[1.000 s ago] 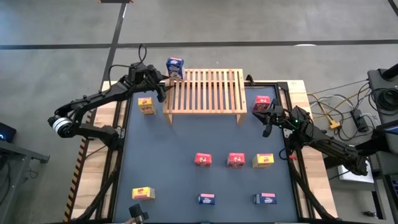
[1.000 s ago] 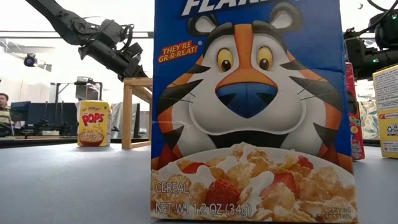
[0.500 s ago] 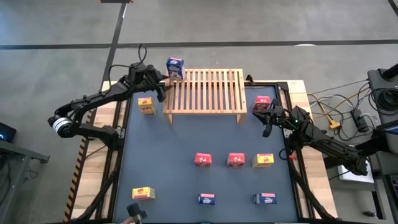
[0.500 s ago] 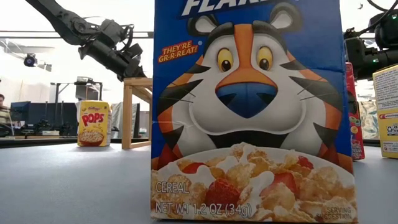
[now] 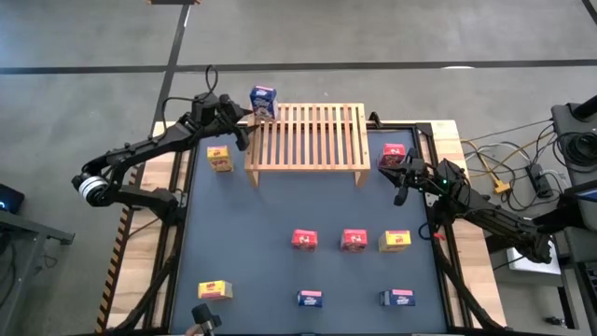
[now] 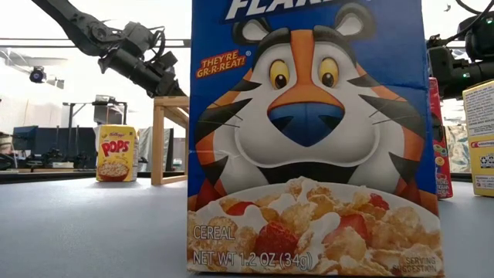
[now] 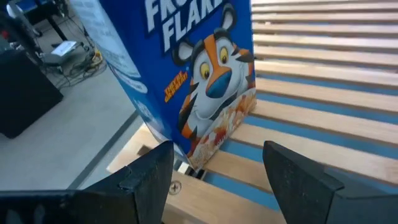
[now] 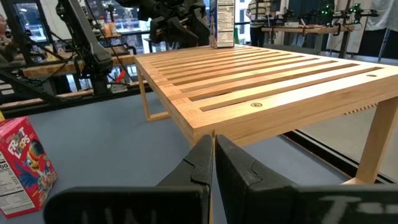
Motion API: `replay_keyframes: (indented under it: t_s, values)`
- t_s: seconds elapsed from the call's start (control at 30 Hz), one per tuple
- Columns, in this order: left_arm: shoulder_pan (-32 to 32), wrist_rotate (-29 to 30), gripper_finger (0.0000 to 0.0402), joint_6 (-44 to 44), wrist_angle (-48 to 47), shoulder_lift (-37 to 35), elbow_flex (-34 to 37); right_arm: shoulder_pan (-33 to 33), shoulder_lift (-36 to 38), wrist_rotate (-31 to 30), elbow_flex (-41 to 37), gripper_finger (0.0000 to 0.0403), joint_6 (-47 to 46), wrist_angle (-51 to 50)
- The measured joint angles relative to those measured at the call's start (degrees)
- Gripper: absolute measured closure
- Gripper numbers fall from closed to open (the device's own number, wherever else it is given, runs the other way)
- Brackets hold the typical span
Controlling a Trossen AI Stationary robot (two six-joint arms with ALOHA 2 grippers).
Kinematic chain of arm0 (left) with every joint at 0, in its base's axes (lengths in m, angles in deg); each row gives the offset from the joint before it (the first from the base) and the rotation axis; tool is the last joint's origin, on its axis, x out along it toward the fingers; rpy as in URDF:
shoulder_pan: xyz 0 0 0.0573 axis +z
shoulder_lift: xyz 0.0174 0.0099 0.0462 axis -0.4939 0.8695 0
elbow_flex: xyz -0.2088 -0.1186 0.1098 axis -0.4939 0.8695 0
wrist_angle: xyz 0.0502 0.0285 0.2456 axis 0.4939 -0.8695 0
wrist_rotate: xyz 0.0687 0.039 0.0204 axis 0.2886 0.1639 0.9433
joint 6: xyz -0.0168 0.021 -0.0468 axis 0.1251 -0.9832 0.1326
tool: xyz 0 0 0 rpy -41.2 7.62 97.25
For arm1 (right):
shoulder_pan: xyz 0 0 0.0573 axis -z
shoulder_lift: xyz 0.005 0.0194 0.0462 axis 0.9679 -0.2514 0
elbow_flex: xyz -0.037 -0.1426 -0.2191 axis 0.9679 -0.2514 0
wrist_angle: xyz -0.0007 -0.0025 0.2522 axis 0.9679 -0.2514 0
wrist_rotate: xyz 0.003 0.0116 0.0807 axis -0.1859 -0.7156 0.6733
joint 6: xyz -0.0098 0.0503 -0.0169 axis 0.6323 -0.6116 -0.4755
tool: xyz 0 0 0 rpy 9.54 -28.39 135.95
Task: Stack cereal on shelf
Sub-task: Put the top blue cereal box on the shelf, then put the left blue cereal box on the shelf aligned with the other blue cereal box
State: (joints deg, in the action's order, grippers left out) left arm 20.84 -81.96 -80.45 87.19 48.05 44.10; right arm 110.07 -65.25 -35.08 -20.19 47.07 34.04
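A blue cereal box (image 5: 262,101) stands upright on the far left corner of the wooden slatted shelf (image 5: 308,140); it also shows in the left wrist view (image 7: 205,81). My left gripper (image 5: 235,124) (image 7: 217,180) is open just left of that corner, its fingers apart and short of the box. My right gripper (image 5: 403,179) (image 8: 213,168) is shut and empty at the shelf's right end, beside a red box (image 5: 393,154) that stands on the table.
On the blue mat stand a yellow box (image 5: 218,157) left of the shelf, two red boxes (image 5: 304,239) (image 5: 354,239), a yellow box (image 5: 395,240), a yellow box (image 5: 214,290) and two blue boxes (image 5: 310,299) (image 5: 398,298) near the front edge. One blue box fills the low view (image 6: 309,139).
My left gripper has risen a little beside the shelf's far left corner, still open. The blue box has stayed upright on the shelf.
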Motion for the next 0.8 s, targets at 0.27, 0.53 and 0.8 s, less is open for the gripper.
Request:
replay_keyframes:
  t_s: [0.27,0.53,0.8]
  values:
    - [0.02,-1.17,0.0171,0.45,0.15,0.0,0.0,0.0,-0.01,0.0,0.0,0.0394,-0.01,0.0]
    - [0.0,-3.06,0.0171,0.87,-0.25,0.0,0.0,0.0,0.0,0.0,-0.02,0.0394,-0.02,0.02]
    - [0.08,-2.97,0.0171,0.36,-3.84,-0.8,0.02,0.0,-0.02,0.0,0.0,0.0394,-0.01,0.05]
